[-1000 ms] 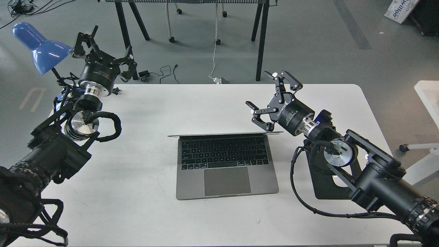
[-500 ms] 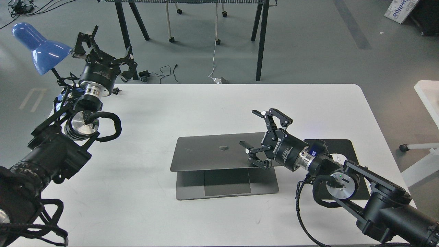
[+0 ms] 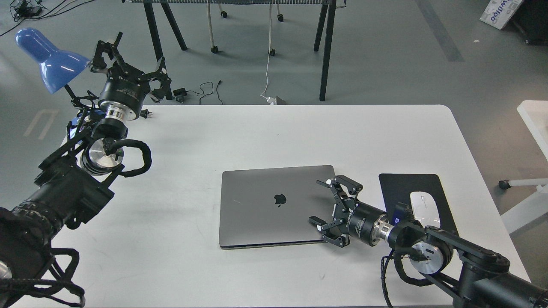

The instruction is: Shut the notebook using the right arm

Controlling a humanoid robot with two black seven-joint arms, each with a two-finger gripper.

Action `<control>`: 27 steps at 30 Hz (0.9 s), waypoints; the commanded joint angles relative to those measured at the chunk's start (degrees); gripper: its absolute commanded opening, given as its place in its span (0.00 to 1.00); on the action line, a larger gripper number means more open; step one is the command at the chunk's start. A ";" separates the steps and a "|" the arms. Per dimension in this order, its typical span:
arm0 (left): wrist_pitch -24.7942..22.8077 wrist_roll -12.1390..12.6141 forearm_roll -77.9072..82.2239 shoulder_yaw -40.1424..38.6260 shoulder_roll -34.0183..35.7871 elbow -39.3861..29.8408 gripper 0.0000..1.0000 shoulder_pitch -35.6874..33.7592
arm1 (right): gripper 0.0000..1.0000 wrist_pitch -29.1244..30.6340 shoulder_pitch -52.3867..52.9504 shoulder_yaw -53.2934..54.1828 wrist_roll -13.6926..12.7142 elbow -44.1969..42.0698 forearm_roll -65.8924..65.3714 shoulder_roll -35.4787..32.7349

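Observation:
The notebook (image 3: 269, 205) is a slim space-grey laptop lying flat on the white table (image 3: 257, 137), lid down, dark apple logo facing up. My right gripper (image 3: 322, 203) is open, its fingers spread over the lid's right edge near the front right corner, low against it. The right arm (image 3: 428, 252) comes in from the lower right. My left gripper (image 3: 128, 55) is open and empty, raised at the table's far left corner beside the blue lamp.
A black mouse pad (image 3: 417, 201) with a white mouse (image 3: 424, 203) lies just right of the notebook, under my right wrist. A blue lamp (image 3: 47, 57) stands at the far left. Black table legs (image 3: 325, 51) rise behind the table.
The lid has gone from upright to half down to fully shut. My right gripper followed it forward and down, from behind the screen to the lid's right edge. The left arm has not moved.

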 commanded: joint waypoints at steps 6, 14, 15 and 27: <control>0.00 0.00 -0.03 0.00 0.01 0.00 1.00 -0.02 | 1.00 -0.41 0.44 0.70 0.43 0.59 -0.31 0.35; 0.00 0.00 -0.03 0.00 0.01 -0.09 1.00 -0.02 | 1.00 1.08 0.18 13.43 0.70 7.88 -0.13 -0.53; 0.00 0.00 -0.03 0.00 0.01 -0.09 1.00 -0.02 | 1.00 1.08 0.45 15.27 0.70 7.89 -0.13 -0.53; 0.00 0.00 -0.03 0.00 0.01 -0.09 1.00 -0.02 | 1.00 1.26 6.24 41.38 -1.94 -4.83 1.01 0.26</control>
